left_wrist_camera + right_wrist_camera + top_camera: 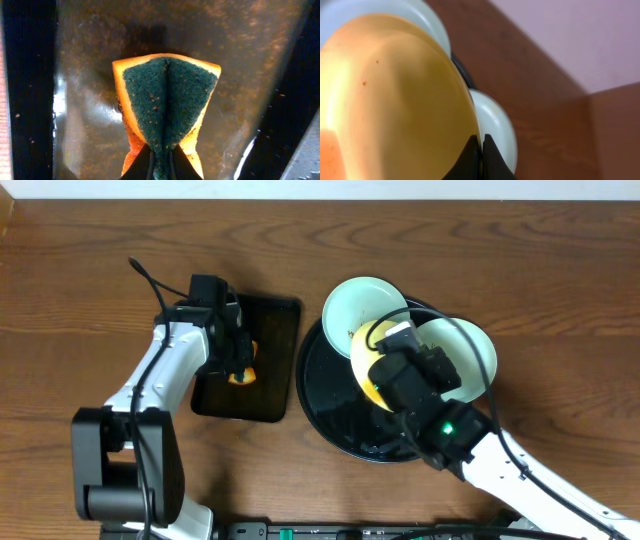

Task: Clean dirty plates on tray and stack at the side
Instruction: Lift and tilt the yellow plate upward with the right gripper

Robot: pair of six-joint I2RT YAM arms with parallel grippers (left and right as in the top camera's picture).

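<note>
Over the round black tray (pixel 335 405), my right gripper (pixel 388 373) (pixel 480 150) is shut on the rim of the pale yellow plate (pixel 364 358) (pixel 395 100), which is tilted up on edge. A few small brown specks show on its face. Two mint-white plates rest at the tray's back, one at the left (pixel 362 302) (pixel 425 15) and one at the right (pixel 472 352) (pixel 492 120). My left gripper (pixel 240 368) (pixel 161 165) is shut on the teal-and-orange sponge (pixel 242 377) (pixel 167 100), pinching it into a fold just above the rectangular black tray (pixel 270 370) (pixel 90 75).
Bare wood-grain tabletop (pixel 520 260) lies around both trays. The rectangular tray's surface looks wet and smeared in the left wrist view. The two trays sit close together, almost touching.
</note>
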